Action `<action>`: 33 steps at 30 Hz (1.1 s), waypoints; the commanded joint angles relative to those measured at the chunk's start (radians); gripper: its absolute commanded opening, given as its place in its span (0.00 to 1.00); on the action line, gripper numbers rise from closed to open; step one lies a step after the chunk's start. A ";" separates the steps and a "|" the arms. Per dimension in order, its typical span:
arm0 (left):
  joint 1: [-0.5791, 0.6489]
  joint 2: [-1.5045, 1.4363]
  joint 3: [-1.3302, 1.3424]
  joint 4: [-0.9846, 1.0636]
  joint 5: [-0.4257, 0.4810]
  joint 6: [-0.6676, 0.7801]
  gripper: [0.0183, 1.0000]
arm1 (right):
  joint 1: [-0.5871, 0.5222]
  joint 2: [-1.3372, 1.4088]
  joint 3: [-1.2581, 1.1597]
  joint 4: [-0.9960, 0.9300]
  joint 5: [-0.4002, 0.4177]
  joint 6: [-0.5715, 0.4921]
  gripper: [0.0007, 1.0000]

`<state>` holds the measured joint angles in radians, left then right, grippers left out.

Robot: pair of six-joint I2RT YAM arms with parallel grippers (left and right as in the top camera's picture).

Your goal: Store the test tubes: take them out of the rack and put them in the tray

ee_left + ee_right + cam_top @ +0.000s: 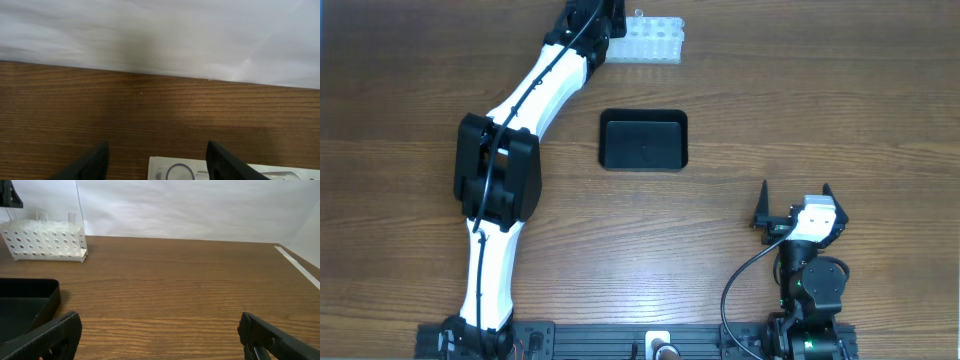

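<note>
**On the bench: rack, tray and two arms, both pairs of jaws wide**

At the left of the wooden bench (pixel 840 90), the left arm (pixel 535 100) stretches from its base at the near edge to the far edge. Its left jaws sit beside the left end of the white rack (pixel 650 40). From its wrist camera the two dark fingers (pixel 95 162) stand far apart and hold nothing, and one white edge of the rack (pixel 195 167) lies low between them. The rack stands upright at the far edge, its side wall (pixel 47 242) pierced with rows of round holes. Clear test tubes (pixel 41 215) rise above its top; how many there are cannot be told. Nearer the arm bases, apart from the rack, the black tray (pixel 643 140) rests flat with bare bench all round it. Its rim (pixel 30 285) shows from the right wrist. At the right, the right arm (pixel 810 280) is folded close above its base. The right jaws are spread wide, each finger (pixel 55 335) well clear of the other, gripping nothing, over open bench well apart from the tray.
</note>
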<state>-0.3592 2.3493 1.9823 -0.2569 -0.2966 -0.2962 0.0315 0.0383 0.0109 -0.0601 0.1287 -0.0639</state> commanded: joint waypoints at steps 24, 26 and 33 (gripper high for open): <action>-0.017 0.058 0.021 0.059 -0.008 -0.003 0.28 | -0.004 -0.003 -0.006 -0.004 -0.004 -0.005 0.99; -0.017 0.058 0.021 0.059 -0.008 -0.003 0.25 | -0.004 -0.003 -0.006 -0.004 -0.004 -0.005 0.99; -0.017 0.058 0.021 0.059 -0.008 -0.003 0.17 | -0.004 -0.003 -0.006 -0.004 -0.004 -0.005 0.99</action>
<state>-0.3740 2.3890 1.9823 -0.2016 -0.2966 -0.2962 0.0315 0.0383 0.0109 -0.0601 0.1287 -0.0639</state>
